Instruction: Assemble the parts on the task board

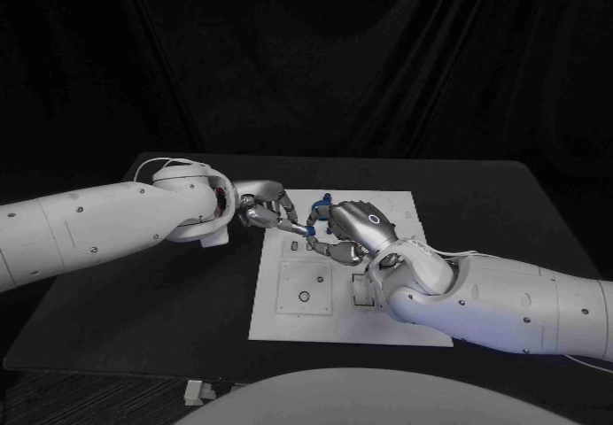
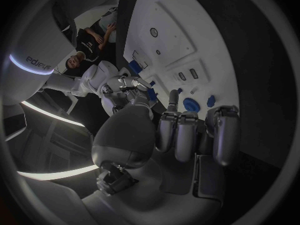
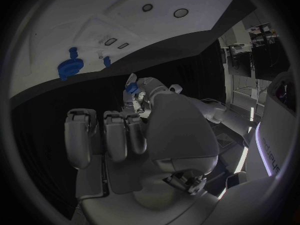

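Black cloth hangs behind a black table [image 1: 166, 292], and on its middle lies the white task board [image 1: 335, 310]. Both hands meet above the board's far left part. The left hand [image 1: 265, 209] comes in from the left with fingers curled toward the right hand [image 1: 352, 227], and a small blue part [image 1: 311, 232] sits right between their fingertips. The left wrist view shows the other hand pinching a blue piece [image 2: 134, 67], and the right wrist view shows a blue piece [image 3: 132, 88] at the far hand's fingertips, so both seem to have a grip on it, though I cannot tell whether that is one piece or two. Another blue part [image 1: 324, 201] stands on the board just behind the hands. On the board itself: a round blue disc [image 3: 68, 68] with small blue pegs beside it, two round recesses [image 3: 164, 10], and a pair of small slots [image 3: 116, 43], whose contents I cannot make out
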`<move>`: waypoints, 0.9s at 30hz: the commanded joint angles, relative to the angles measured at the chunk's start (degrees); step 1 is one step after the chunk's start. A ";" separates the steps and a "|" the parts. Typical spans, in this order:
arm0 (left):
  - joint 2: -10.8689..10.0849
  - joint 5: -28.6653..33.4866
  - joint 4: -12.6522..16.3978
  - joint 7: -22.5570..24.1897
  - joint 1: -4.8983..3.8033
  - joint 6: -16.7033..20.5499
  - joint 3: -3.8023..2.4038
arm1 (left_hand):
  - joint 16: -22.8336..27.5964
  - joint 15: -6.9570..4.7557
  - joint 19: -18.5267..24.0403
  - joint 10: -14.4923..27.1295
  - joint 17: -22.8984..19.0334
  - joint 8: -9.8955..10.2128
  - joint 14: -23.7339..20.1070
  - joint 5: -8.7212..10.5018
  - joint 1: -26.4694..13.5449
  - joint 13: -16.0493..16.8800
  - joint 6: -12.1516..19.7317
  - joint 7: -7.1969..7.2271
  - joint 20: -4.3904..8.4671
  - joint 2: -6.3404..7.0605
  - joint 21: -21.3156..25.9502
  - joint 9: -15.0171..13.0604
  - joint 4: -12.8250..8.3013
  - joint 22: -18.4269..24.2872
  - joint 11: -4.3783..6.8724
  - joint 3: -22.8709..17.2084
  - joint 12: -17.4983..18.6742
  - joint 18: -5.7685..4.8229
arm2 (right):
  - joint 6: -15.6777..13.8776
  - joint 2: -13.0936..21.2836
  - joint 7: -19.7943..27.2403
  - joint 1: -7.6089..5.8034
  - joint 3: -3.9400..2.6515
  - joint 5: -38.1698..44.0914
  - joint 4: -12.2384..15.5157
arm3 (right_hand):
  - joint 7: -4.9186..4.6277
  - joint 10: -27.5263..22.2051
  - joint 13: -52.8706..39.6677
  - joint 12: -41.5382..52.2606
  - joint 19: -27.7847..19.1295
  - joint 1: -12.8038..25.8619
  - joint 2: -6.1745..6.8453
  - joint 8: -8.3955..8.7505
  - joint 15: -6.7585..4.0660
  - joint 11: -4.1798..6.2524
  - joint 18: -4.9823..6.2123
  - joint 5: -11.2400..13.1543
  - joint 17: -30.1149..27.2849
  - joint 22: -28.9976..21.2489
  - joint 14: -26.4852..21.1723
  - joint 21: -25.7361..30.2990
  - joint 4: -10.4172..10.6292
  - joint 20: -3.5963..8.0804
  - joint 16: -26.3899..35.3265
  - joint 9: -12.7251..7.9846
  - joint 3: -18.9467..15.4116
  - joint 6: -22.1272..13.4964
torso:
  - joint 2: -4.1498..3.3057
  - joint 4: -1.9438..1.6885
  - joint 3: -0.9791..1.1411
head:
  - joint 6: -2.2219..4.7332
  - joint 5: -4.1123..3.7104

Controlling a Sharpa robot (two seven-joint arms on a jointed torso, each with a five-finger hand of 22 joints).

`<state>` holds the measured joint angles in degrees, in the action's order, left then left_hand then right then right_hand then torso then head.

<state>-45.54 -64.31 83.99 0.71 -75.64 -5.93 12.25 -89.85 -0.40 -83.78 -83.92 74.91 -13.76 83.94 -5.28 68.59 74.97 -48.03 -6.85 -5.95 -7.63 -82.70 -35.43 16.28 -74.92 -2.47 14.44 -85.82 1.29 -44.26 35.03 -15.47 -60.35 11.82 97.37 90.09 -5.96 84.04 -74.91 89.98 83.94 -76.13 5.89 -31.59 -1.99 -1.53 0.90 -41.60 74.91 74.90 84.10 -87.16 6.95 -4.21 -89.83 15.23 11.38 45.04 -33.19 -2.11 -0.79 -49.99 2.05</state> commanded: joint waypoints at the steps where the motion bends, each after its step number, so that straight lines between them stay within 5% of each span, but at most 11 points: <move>1: 0.12 0.15 0.08 3.92 0.15 2.01 -0.06 | -0.15 0.25 0.23 -1.03 15.09 -0.42 6.06 -0.46 1.25 9.42 -0.19 -0.10 -0.25 0.06 0.51 0.40 0.06 -12.35 -0.16 0.38 0.42 0.78 | -1.22 0.11 0.33 -0.03 -0.03 0.36 0.20 | 0.11 5.96 -15.09 0.02 4.67 0.41 0.21 -0.14 -0.49 0.22 -0.14 0.48 15.05 14.09 5.89 -0.24 0.08 0.40 -0.15 -0.02 0.31 0.42 | -0.09 -0.05 -0.02 | -0.01 -0.02; 6: 0.22 0.15 0.17 4.28 0.19 1.97 -0.06 | -0.15 0.47 1.04 1.23 15.09 -0.41 6.06 -2.58 3.37 7.17 0.32 -0.33 -0.42 -0.28 1.39 1.57 0.09 -12.05 -0.39 0.31 2.34 1.00 | -1.09 0.16 0.28 -0.03 -0.03 0.36 0.19 | 0.11 5.96 -15.09 0.02 4.65 0.45 0.21 -0.11 -0.49 0.22 -0.13 0.60 15.03 14.09 5.89 -0.22 0.09 0.41 -0.14 -0.02 0.33 0.42 | -0.06 -0.04 -0.03 | -0.01 0.00; 14: 0.67 0.15 0.09 4.67 0.29 1.57 -0.06 | -0.15 0.32 0.68 0.79 15.09 -1.13 6.06 -10.70 9.71 7.52 -0.55 -0.05 -0.40 -0.74 0.87 3.56 -0.60 -12.22 -0.12 -0.99 1.87 0.89 | -1.26 0.18 0.30 -0.02 -0.03 0.38 0.22 | 0.13 5.96 -15.09 0.02 4.68 0.51 0.15 -0.06 -0.51 0.23 -0.15 0.89 15.09 14.11 5.90 -0.28 0.10 0.42 -0.17 -0.04 0.41 0.46 | 0.02 -0.03 -0.03 | -0.01 0.06; 27: 1.28 0.15 -0.31 3.99 0.63 1.12 -0.06 | -0.15 0.22 0.59 0.67 15.09 -1.42 6.06 -11.72 10.00 7.55 -1.38 0.14 -0.30 -1.22 0.76 4.19 0.17 -12.25 0.02 -1.03 1.79 0.87 | -1.54 0.21 0.25 -0.02 -0.03 0.52 0.28 | 0.13 5.96 -15.09 0.02 4.67 0.53 0.14 -0.02 -0.51 0.25 -0.14 1.07 15.07 14.09 5.90 -0.24 0.08 0.43 -0.16 -0.05 0.45 0.46 | -0.08 -0.05 -0.02 | -0.01 -0.09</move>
<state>-44.41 -64.32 83.64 3.87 -75.13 -4.80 12.24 -89.85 0.04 -83.05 -83.31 74.91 -14.93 83.94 -16.80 77.81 76.58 -48.94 -6.76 -6.25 -8.16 -81.75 -31.30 16.21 -74.91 -2.89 13.41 -83.79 1.29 -44.66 35.18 -15.28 -60.35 11.82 97.42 90.14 -5.76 84.04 -74.91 89.98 83.94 -76.12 5.89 -31.45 -2.19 -1.54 0.90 -40.72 74.91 74.94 83.89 -87.15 7.12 -4.21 -89.83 15.13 11.55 45.23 -33.25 -2.17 -0.81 -49.99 1.98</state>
